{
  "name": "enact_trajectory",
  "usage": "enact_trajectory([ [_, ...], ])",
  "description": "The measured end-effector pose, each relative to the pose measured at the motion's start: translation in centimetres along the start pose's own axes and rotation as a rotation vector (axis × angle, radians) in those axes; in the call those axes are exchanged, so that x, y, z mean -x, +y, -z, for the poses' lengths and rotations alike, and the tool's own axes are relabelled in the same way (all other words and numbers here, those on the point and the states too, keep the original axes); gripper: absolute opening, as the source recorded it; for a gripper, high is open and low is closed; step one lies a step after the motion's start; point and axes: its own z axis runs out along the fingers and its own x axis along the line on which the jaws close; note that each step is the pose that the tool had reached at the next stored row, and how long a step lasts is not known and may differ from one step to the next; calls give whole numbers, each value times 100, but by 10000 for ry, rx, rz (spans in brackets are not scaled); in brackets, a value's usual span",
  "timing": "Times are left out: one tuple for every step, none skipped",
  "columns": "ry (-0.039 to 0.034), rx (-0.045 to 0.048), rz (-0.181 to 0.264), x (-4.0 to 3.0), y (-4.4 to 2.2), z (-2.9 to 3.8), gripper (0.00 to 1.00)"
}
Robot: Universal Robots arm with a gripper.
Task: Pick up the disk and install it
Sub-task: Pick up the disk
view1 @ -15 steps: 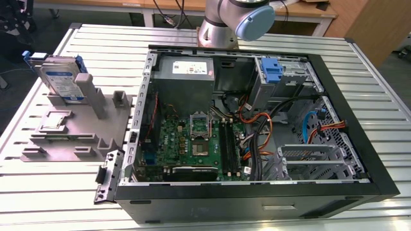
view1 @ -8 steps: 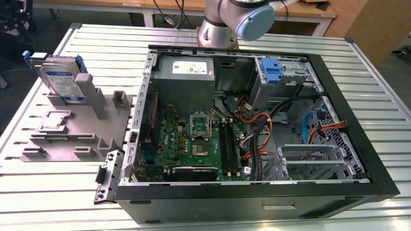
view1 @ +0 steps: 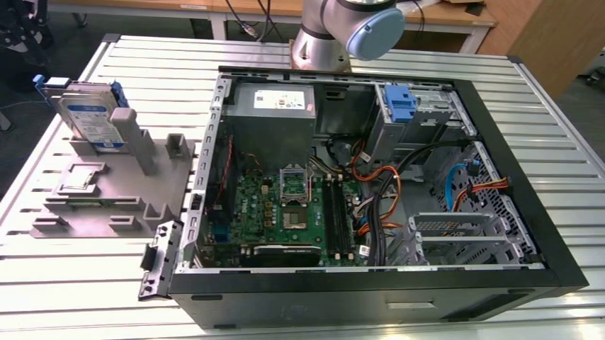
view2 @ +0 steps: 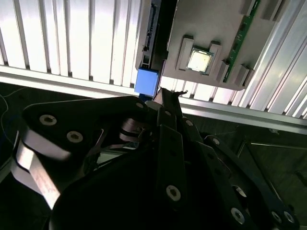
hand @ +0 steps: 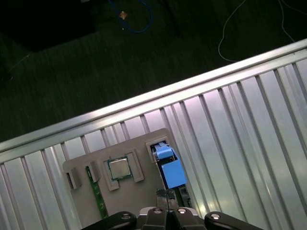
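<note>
- The disk stands on edge in a slot of the grey fixture, at the exterior view's left. Its white-and-blue label faces forward and its blue carrier frame shows at the top edge.
- The fixture lies on the slatted metal bench, just beside the open computer case. The disk is outside the case.
- In both wrist views the end effector hangs above the fixture and looks down on it. Its fingers are drawn together to a narrow point with nothing between them.
- In the first wrist view the disk is seen from above as a blue strip in its slot. It lies directly in line with the fingertips and just past them in the picture. No contact with it is visible.
- In the second wrist view the blue end of the disk sits next to the tip of the fingers, below them and apart from them.
- A small square silver chip sits in its own pocket of the fixture, beside the disk's slot. A green memory stick stands on the far side of the chip from the disk.
- In the exterior view the arm rises from behind the case. A narrow blue bracket stands in the case's drive bay.
</note>
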Motion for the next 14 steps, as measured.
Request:
enact_trajectory([
  [3,3,66,0,0,0,10],
  [6,5,201,0,0,-1,10],
  [11,8,357,0,0,-2,10],
  [17,13,518,0,0,-2,10],
  [23,19,690,0,0,-1,10],
  [30,24,857,0,0,-1,10],
  [36,29,1034,0,0,-1,10],
  [42,33,1231,0,0,-3,10],
  [48,38,1406,0,0,-4,10],
  [55,42,1574,0,0,-7,10],
  [59,43,1721,0,-1,-10,10],
  [61,40,1823,-1,-1,-16,10],
  [61,33,1919,-1,-1,-24,10],
  [64,35,2039,-2,-2,-32,10],
])
